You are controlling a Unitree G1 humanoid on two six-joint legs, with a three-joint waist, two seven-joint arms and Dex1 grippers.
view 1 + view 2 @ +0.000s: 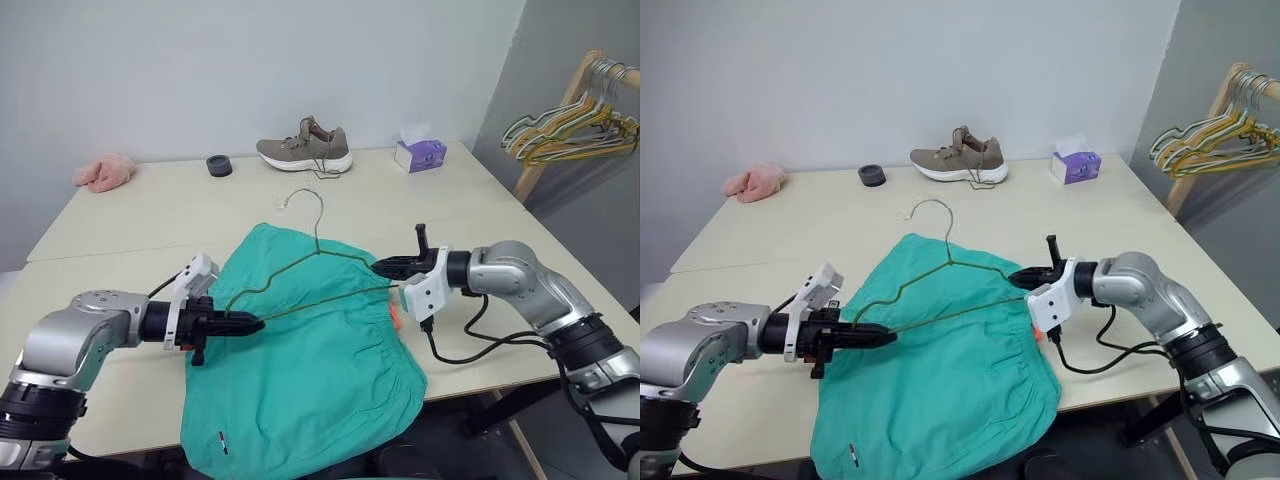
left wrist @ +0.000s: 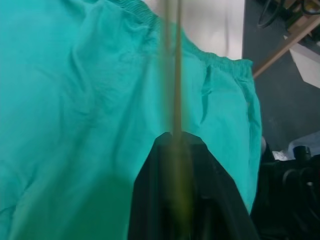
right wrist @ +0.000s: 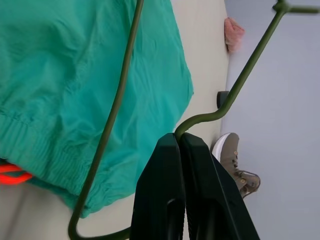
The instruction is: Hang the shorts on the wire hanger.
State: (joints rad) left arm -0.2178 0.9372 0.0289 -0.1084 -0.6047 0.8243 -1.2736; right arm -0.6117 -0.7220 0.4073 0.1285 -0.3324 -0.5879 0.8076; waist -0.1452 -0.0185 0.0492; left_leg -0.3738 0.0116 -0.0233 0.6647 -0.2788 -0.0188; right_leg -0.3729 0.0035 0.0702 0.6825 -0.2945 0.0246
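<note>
The teal shorts (image 1: 320, 370) lie spread on the table (image 1: 150, 215), their lower part drooping over the front edge. An orange tag (image 1: 396, 318) peeks out at the waistband. The wire hanger (image 1: 285, 272) is held just above the cloth, hook pointing to the far side. My left gripper (image 1: 255, 323) is shut on the hanger's left corner; in the left wrist view the wire (image 2: 176, 75) runs out from between the fingers. At the hanger's right shoulder, my right gripper (image 1: 380, 267) is shut on the wire (image 3: 120, 95).
At the back of the table sit a brown shoe (image 1: 305, 147), a purple tissue box (image 1: 420, 152), a small black round thing (image 1: 219, 165) and a pink fluffy thing (image 1: 103, 172). A wooden rack with coloured hangers (image 1: 575, 125) stands at the far right.
</note>
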